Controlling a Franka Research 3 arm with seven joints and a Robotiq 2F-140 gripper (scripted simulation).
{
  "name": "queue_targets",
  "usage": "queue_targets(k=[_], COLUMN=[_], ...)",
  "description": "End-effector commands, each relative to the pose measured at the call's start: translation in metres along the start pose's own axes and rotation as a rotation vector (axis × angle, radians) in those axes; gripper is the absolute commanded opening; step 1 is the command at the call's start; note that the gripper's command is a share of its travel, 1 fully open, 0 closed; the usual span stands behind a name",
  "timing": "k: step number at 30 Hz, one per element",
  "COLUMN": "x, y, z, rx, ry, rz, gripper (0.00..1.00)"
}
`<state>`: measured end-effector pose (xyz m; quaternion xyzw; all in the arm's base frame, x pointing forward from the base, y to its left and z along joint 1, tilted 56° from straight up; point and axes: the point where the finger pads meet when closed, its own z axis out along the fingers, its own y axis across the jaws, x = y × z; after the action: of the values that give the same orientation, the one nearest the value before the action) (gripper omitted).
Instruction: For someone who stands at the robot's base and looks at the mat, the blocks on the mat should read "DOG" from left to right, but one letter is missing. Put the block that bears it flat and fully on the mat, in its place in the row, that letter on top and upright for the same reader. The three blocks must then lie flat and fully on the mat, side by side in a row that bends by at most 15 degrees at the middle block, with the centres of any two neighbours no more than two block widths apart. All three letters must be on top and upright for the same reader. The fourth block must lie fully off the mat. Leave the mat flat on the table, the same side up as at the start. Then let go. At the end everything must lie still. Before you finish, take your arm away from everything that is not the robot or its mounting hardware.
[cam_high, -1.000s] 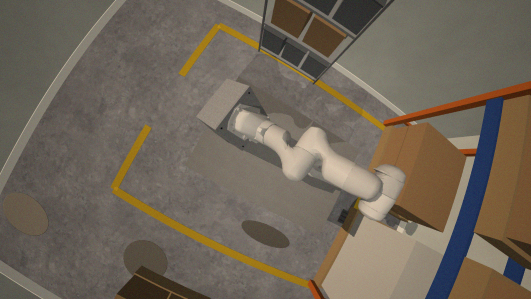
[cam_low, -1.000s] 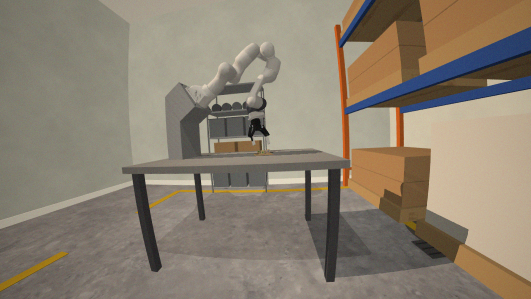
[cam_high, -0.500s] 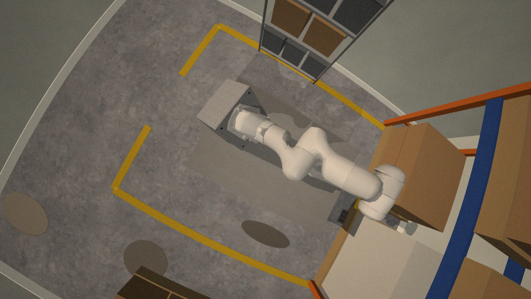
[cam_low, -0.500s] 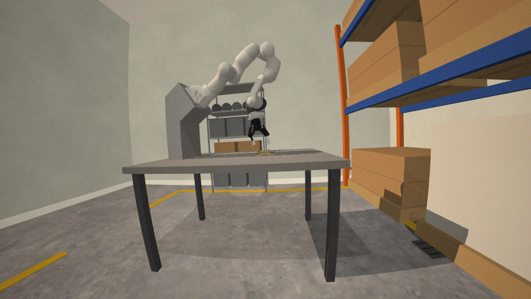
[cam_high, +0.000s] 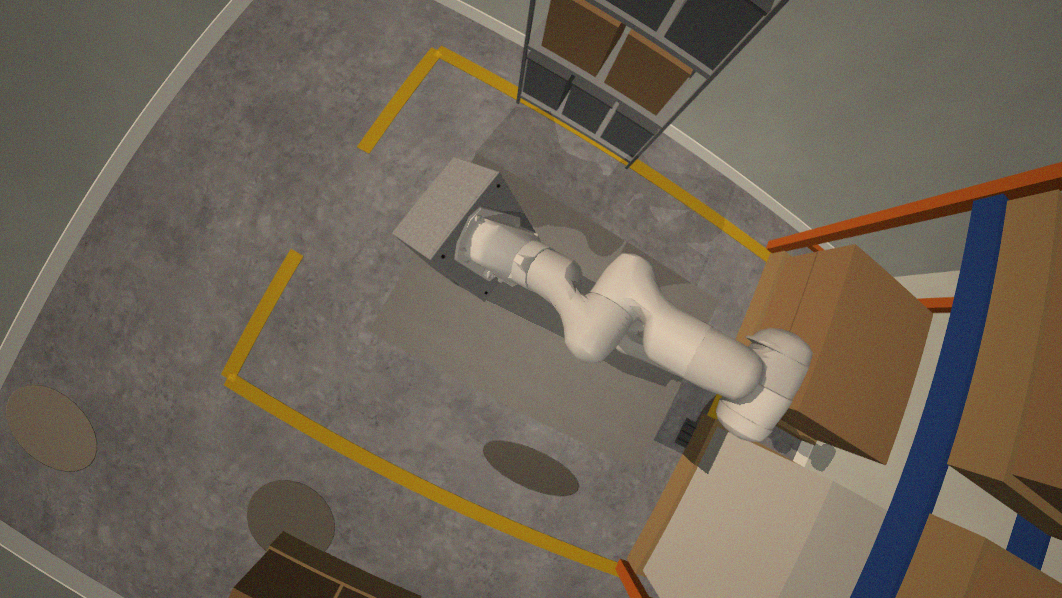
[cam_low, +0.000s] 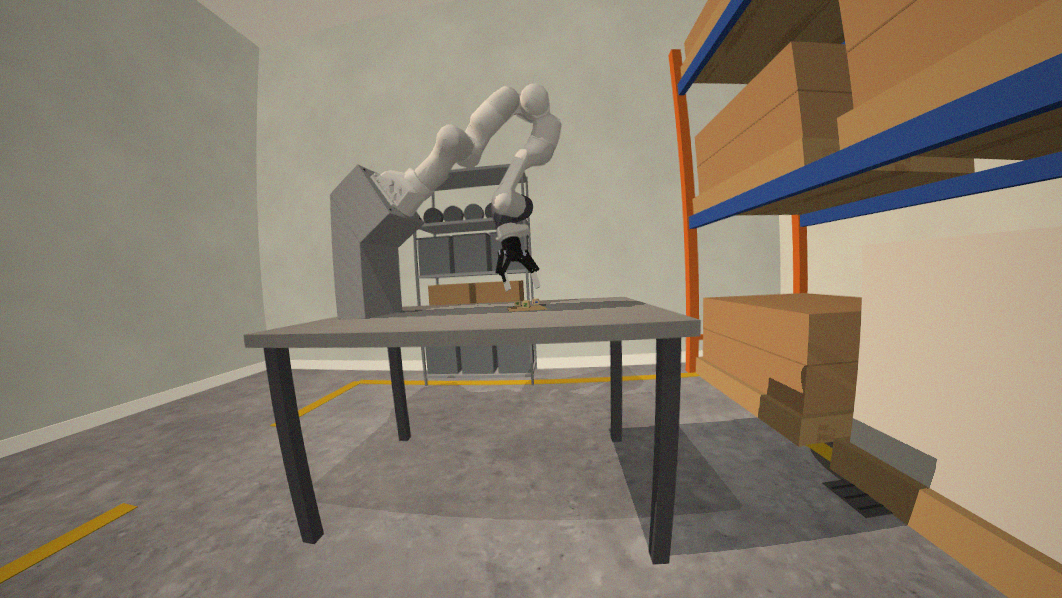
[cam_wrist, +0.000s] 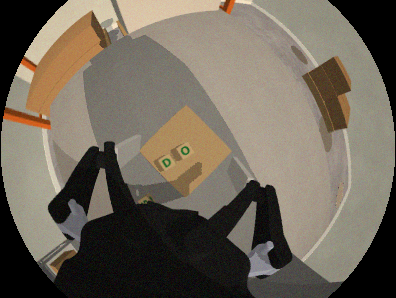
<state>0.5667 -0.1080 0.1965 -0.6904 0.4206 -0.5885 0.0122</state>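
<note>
In the wrist view a tan mat (cam_wrist: 198, 129) lies on the grey table (cam_wrist: 133, 93). Two pale blocks stand side by side on it, one with a green D (cam_wrist: 168, 162) and one with a green O (cam_wrist: 185, 149). A third block (cam_wrist: 145, 201) lies off the mat, half hidden by the gripper body, and its letter is not readable. My gripper (cam_wrist: 184, 154) (cam_low: 519, 286) is open and empty, hanging above the mat and blocks. In the exterior view the blocks (cam_low: 526, 303) show as small shapes under the fingers. The top view hides the mat behind my arm.
The table (cam_low: 475, 326) stands by a rack with cardboard boxes (cam_low: 780, 326) on the right. The robot's grey pedestal (cam_low: 360, 245) is at the table's left end. A grey shelf unit (cam_low: 460, 256) stands behind it.
</note>
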Motion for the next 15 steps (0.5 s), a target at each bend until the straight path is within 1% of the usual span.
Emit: queue_targets(k=[1, 5, 6, 8, 15], x=[0.002, 0.002, -0.001, -0.015, -0.027], y=[-0.001, -0.001, 0.0, -0.007, -0.013], z=[0.001, 0.001, -0.001, -0.014, -0.027], rx=[0.002, 0.002, -0.001, -0.017, -0.033], ry=[0.005, 0.005, -0.004, -0.056, -0.1], rz=[0.004, 0.004, 0.009, 0.135, 0.244], gripper=[1.0, 1.0, 1.0, 1.0, 1.0])
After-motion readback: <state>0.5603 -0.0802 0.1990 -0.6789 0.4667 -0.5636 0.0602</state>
